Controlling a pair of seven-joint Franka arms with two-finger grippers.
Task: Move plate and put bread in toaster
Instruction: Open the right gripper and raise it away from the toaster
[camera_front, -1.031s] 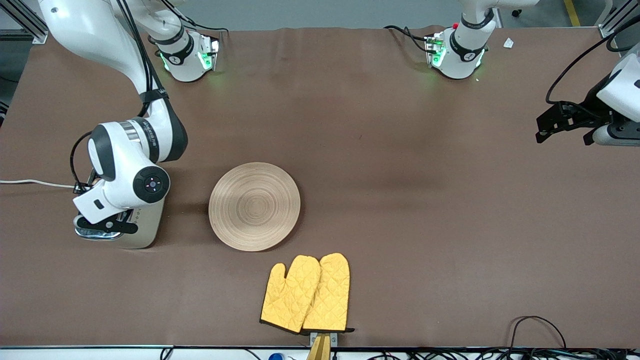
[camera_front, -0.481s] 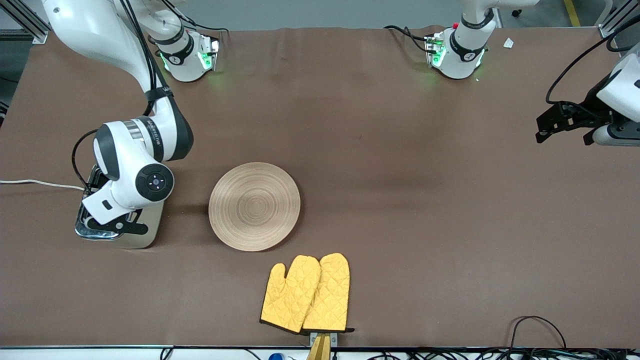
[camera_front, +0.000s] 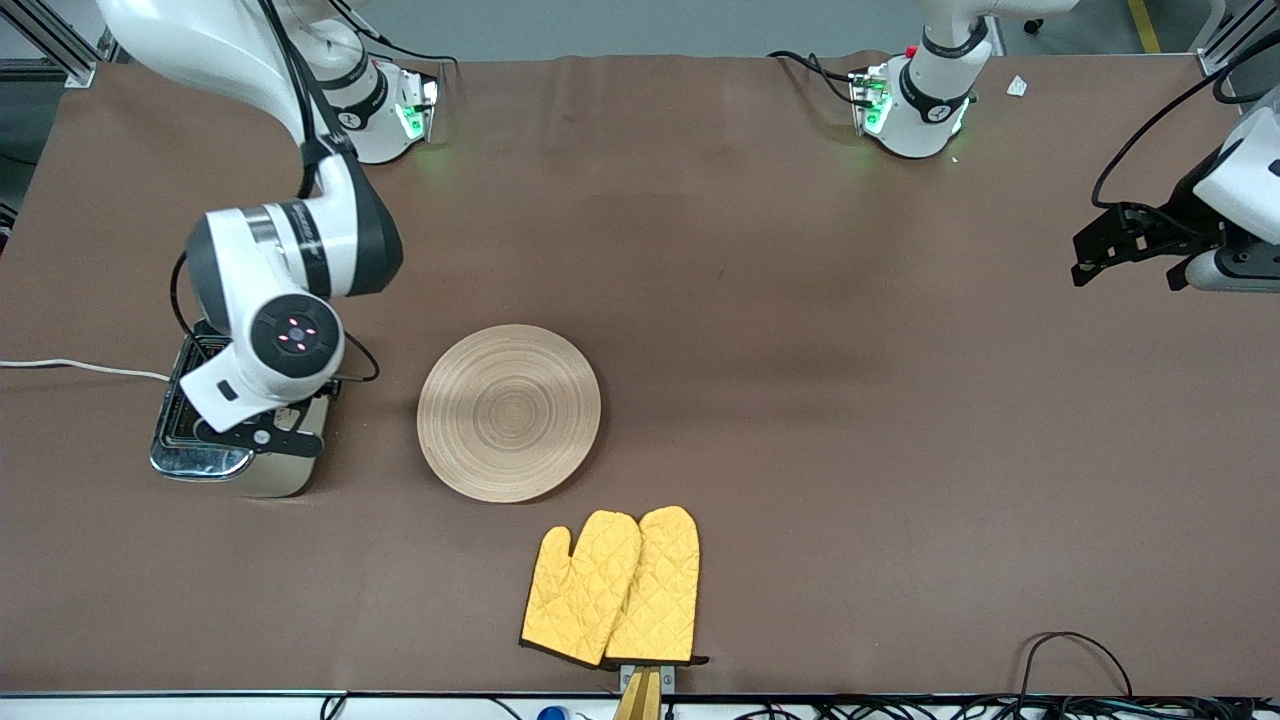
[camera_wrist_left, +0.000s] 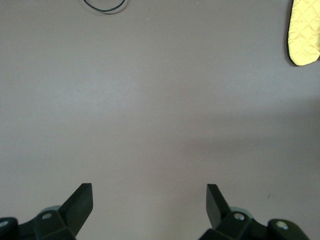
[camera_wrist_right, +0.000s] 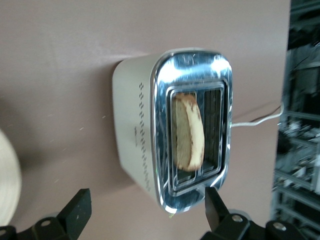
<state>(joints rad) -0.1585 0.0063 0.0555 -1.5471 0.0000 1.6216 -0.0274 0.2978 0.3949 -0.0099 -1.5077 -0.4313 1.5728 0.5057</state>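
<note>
You can see the square slice of light brown bread (camera_wrist_right: 189, 131) standing in a slot of the cream-sided, chrome-topped toaster (camera_front: 245, 445), at the right arm's end of the brown table (camera_front: 800, 400). Your right gripper (camera_wrist_right: 145, 212) hangs over the toaster, fingers spread and empty. The round tan wooden plate (camera_front: 509, 412) lies beside the toaster, with the yellow quilted oven mitts (camera_front: 612, 588) nearer the camera. Your left arm waits, its left gripper (camera_wrist_left: 149, 200) wide open over bare table
</note>
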